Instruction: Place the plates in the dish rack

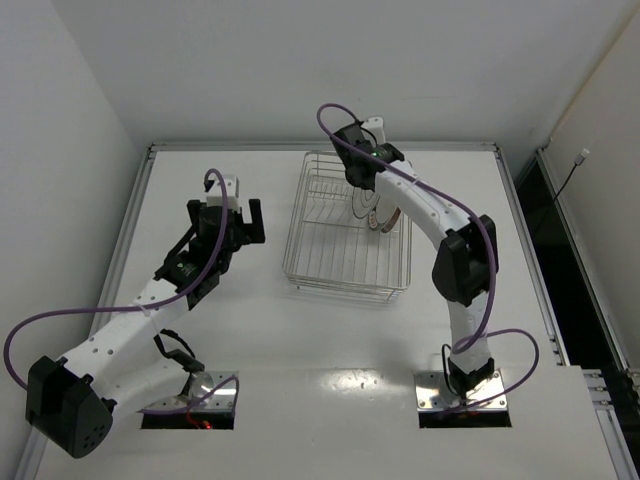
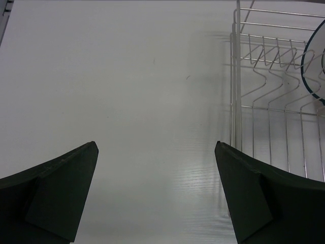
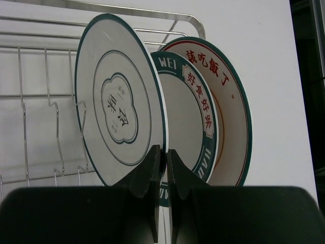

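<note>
dish rack (image 1: 345, 287): a chrome wire basket is set on the table (image 1: 250, 330), between the two arms and toward the far side.
left gripper (image 2: 156, 146): it is held over bare tabletop, just left of the dish rack's side wall. Nothing is gripped.
left fingers (image 2: 61, 193): they are spread wide, and open table surface is seen between them.
right gripper (image 3: 162, 152): it is positioned above the dish rack, at the upper rim of the front plate.
right fingers (image 3: 150, 178): they are drawn narrow, and the front plate's rim is pinched between them.
front plate (image 3: 119, 127): white, with a dark green rim and a small scalloped centre mark. It is stood on edge in the rack and clamped by the right gripper.
middle plate (image 3: 190, 127): white, with a broad green lettered band. It is stood on edge just behind the front plate and partly covered by it.
rear plate (image 3: 231, 101): cream, with red characters and a red-and-green rim. It is stood on edge behind the middle plate.
plate grouping: all three plates are seen in the right half of the rack in the top view.
seating in tines: this cannot be told, as the lower edges are not clearly seen.
left wrist view: one dark plate rim (image 2: 306, 66) is seen inside the rack. Which plate it belongs to cannot be told.
</note>
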### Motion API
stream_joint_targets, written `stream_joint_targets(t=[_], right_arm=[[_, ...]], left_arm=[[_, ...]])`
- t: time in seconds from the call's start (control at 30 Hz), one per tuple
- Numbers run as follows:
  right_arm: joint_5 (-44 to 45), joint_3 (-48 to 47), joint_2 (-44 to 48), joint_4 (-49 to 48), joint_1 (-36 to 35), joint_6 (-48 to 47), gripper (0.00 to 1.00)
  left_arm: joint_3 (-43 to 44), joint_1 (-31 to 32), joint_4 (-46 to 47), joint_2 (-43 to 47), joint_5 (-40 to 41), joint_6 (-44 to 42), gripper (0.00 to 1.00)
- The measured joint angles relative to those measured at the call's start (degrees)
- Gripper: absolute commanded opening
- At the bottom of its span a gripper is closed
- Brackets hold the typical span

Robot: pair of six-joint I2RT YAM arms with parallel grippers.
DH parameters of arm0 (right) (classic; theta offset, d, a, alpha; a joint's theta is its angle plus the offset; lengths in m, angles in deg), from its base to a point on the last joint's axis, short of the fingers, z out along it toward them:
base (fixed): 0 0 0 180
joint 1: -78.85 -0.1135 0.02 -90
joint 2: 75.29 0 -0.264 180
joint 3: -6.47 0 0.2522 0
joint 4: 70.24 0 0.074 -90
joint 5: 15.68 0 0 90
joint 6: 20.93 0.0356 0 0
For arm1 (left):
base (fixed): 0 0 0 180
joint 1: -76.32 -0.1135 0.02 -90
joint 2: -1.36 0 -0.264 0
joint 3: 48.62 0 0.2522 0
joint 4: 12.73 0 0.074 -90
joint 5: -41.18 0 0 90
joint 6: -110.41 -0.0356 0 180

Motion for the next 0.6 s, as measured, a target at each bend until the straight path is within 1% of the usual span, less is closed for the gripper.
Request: stream_joint_targets(t=[0.23, 0.43, 0.6], right_arm=[[1.11, 0.87, 2.47, -0.44, -0.09, 0.28, 0.0], [5.07, -4.72, 5.57, 1.95, -0.61, -3.23, 0.0], [7.08, -5.64, 8.44, 2.05, -0.55, -4.61, 0.0]], left_arm=[[0.0, 0.0, 0.0, 0.0, 0.02, 0.0, 1.0], [0.0, 0.0, -0.02, 0.0, 0.02, 0.0, 1.0], [0.0, 0.0, 0.0, 0.0, 0.02, 0.0, 1.0]])
